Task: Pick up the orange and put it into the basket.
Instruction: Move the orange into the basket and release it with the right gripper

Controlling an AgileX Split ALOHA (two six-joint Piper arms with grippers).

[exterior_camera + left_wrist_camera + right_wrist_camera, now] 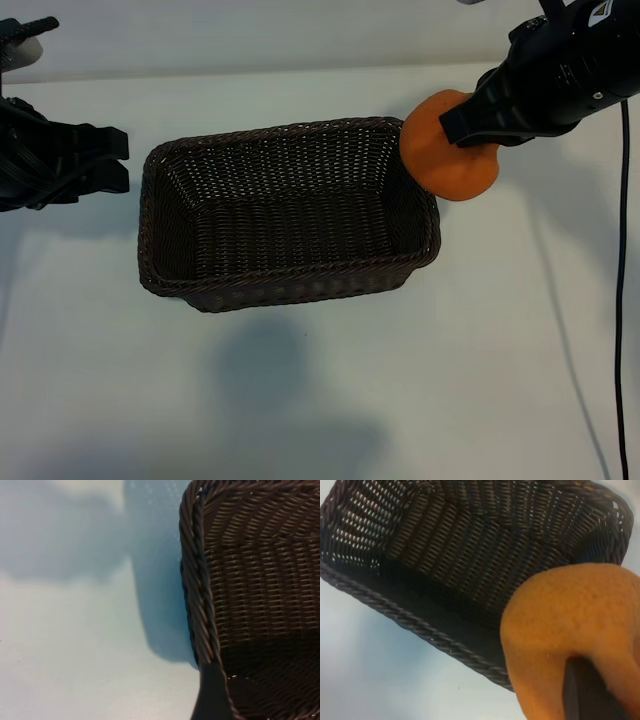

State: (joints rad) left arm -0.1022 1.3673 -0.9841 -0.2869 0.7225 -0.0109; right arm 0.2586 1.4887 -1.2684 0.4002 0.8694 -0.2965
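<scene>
Right gripper (470, 125) was clamped on the orange (450, 160), raised over the basket (290, 290) right rim (left gripper (95, 160) parked, open); release into basket remained.

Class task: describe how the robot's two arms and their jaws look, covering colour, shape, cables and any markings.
Both arms are matte black and blocky. The left gripper ends in broad flat jaws. The right gripper has a bulkier rounded housing with a small white label near its top, and a thin black cable hangs down beside it.
</scene>
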